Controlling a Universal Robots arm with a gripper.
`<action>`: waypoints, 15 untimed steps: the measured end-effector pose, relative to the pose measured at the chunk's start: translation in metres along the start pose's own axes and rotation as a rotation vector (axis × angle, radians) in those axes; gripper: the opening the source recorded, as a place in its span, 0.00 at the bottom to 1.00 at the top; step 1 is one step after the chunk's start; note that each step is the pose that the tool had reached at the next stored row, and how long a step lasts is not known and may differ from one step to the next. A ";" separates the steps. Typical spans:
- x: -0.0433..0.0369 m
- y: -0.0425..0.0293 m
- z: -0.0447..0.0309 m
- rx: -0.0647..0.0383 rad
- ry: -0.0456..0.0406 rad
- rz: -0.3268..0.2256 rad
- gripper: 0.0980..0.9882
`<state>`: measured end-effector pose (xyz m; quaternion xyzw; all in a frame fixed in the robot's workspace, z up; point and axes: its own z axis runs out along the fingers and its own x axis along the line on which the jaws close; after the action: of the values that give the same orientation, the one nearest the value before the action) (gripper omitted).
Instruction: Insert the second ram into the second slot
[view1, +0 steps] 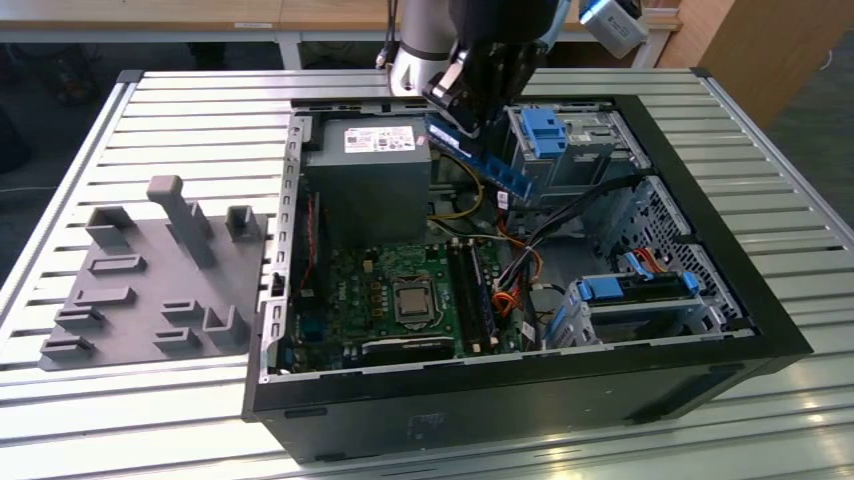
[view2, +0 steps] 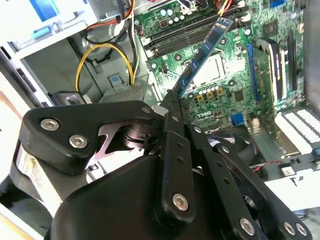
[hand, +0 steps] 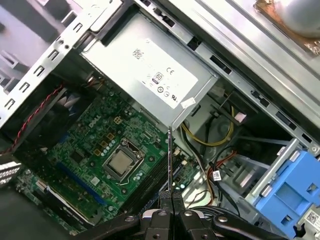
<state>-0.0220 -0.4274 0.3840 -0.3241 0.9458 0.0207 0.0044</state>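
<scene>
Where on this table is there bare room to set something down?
Bare slats of the table lie beyond the grey fixture, and along the exterior view's right of the case. Inside the case it is crowded: cables, drive cages, and the gripper holding the second ram.

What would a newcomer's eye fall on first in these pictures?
The black gripper stands out, shut on the second ram, a blue stick held tilted above the green motherboard. Below sits the open computer case on a slatted table, with a grey fixture on the exterior view's left.

Ram (view1: 497, 165) seemingly above motherboard (view1: 354, 285)
</scene>
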 end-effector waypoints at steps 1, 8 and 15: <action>0.0000 0.0000 0.0001 0.001 -0.0004 0.017 0.02; 0.0000 0.0000 0.0007 0.004 -0.0047 0.143 0.02; 0.0000 0.0000 0.0012 0.006 -0.0088 0.254 0.02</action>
<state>-0.0220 -0.4274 0.3828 -0.2014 0.9793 0.0197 0.0068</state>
